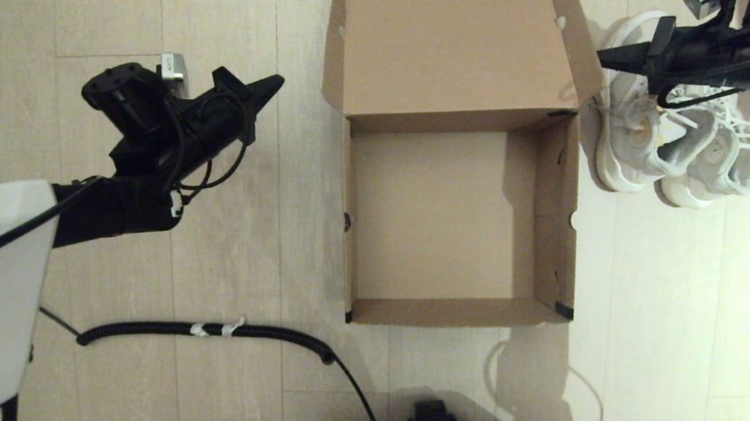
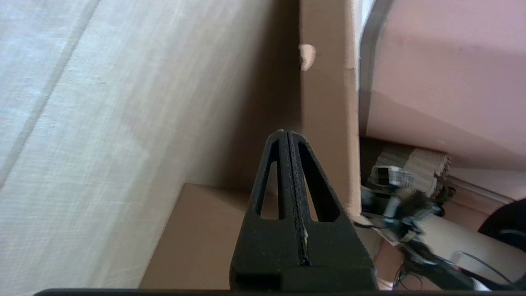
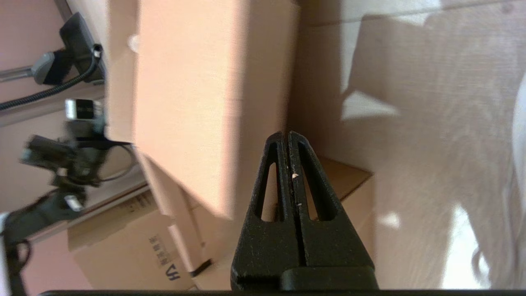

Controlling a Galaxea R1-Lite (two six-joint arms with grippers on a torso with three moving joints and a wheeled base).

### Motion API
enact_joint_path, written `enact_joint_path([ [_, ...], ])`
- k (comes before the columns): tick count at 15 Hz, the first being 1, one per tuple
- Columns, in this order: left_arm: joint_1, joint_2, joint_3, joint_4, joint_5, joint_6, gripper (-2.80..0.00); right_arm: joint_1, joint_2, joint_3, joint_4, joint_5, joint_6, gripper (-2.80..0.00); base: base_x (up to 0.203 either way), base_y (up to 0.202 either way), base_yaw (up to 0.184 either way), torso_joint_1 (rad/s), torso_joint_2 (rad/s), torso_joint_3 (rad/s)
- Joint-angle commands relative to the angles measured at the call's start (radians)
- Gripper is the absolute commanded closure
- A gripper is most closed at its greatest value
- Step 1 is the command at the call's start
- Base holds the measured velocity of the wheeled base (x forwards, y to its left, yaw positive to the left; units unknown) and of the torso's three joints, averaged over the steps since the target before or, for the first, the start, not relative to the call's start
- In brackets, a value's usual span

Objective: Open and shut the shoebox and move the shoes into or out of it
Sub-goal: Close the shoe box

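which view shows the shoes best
The head view: both shoes stand side by side on the floor just right of the open shoebox, below the right gripper. The right wrist view catches only a blurred white edge that may be them; the left wrist view shows none.

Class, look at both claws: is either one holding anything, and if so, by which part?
Nothing is held. The left claw and right claw are both shut on nothing, either side of the open shoebox; the shoes sit on the floor.
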Motion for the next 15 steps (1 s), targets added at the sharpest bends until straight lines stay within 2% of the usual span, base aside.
enact_joint_path([
  [1,-0.001,-0.008,0.001,-0.002,-0.002,-0.006,0.00,-0.005,-0.069,0.002,0.034,0.004,-0.001,0.00,0.000,0.000,0.000,0.000,0.00,0.000],
  [3,0.001,-0.016,0.003,-0.001,0.001,-0.007,0.00,-0.006,-0.076,-0.012,0.048,-0.006,-0.008,0.00,0.000,0.000,0.000,0.000,0.00,0.000],
  [6,0.012,-0.051,0.049,-0.008,0.001,-0.009,0.00,0.006,-0.013,-0.047,0.038,-0.061,-0.023,0.00,0.000,0.000,0.000,0.000,0.00,0.000],
  [10,0.028,-0.068,0.099,-0.015,0.000,-0.008,0.00,0.028,0.081,-0.068,-0.104,-0.085,-0.035,0.00,0.000,0.000,0.000,0.000,0.00,0.000],
  [15,0.027,-0.082,0.106,-0.019,-0.001,-0.007,0.00,0.086,0.110,-0.066,-0.132,-0.118,-0.036,0.00,0.000,0.000,0.000,0.000,0.00,0.000],
])
